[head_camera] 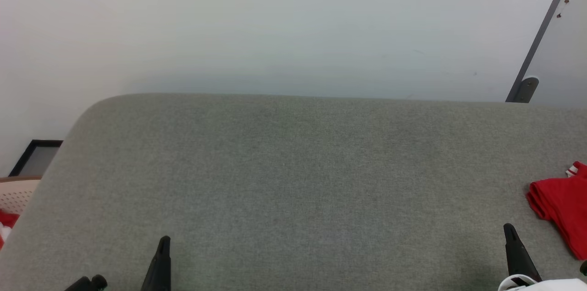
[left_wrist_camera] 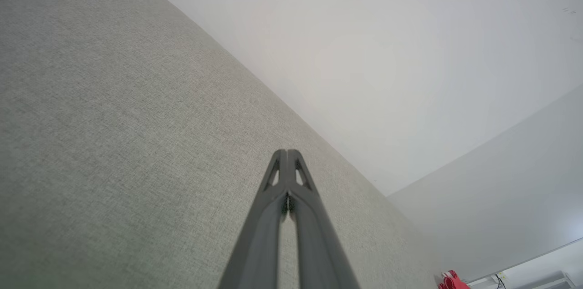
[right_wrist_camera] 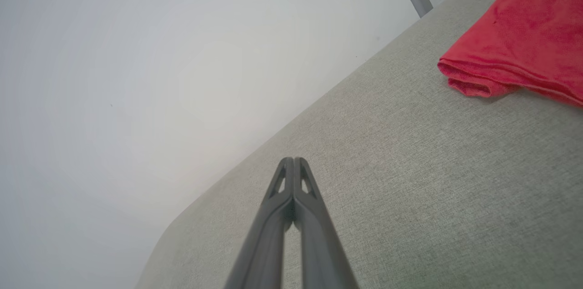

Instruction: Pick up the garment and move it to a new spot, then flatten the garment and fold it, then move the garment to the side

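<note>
The red garment (head_camera: 562, 206) lies folded at the right edge of the grey fabric surface (head_camera: 293, 181), with a bit of white striped trim at its top. It fills the upper right of the right wrist view as a folded red garment (right_wrist_camera: 519, 48), and a sliver of the garment (left_wrist_camera: 451, 281) shows far off in the left wrist view. My right gripper (head_camera: 509, 228) is shut and empty, just left of the garment and apart from it. My left gripper (head_camera: 164, 239) is shut and empty at the lower left, far from the garment. The chest lettering is hidden.
A pale wall rises behind the surface. A grey metal post (head_camera: 541, 34) leans at the upper right. At the left edge stand a dark-framed panel (head_camera: 34, 157) and a pale perforated basket (head_camera: 16, 194) holding something red.
</note>
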`<state>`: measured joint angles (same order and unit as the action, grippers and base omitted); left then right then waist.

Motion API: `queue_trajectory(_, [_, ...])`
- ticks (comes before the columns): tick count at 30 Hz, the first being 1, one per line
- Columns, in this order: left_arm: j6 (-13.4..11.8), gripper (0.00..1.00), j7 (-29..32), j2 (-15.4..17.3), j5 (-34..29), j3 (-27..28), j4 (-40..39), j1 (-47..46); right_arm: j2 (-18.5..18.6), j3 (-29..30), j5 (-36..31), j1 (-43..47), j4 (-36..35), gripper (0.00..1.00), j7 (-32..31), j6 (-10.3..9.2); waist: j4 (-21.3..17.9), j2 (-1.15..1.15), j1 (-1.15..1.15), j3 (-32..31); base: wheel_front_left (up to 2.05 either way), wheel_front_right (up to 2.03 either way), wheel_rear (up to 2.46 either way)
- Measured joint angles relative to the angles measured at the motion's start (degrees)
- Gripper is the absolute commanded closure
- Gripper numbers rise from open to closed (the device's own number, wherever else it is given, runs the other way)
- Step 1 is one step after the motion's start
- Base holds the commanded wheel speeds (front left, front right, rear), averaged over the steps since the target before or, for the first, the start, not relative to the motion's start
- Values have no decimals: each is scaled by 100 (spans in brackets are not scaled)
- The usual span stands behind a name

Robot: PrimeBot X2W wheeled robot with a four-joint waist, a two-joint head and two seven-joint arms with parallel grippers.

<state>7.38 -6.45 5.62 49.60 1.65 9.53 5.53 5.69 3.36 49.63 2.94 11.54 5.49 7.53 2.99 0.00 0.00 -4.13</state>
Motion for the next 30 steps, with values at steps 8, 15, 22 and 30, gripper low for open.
queue_trajectory(8, [0,100,143,-25,542,42,56,-144,-36,30,515,-109,29,100,-152,0,-26,0,0,39,0,0,0])
queue_trajectory(15, [0,100,276,-40,992,78,97,-258,-60,67,967,-179,54,100,-268,0,-50,0,0,73,0,0,0])
queue_trajectory(22, [0,100,394,-59,1417,114,143,-362,-85,101,1386,-261,83,100,-393,0,-74,0,0,107,0,0,0])
queue_trajectory(30, [0,100,495,-80,1805,154,187,-468,-112,132,1767,-360,102,100,-502,0,-97,0,0,140,0,0,0])
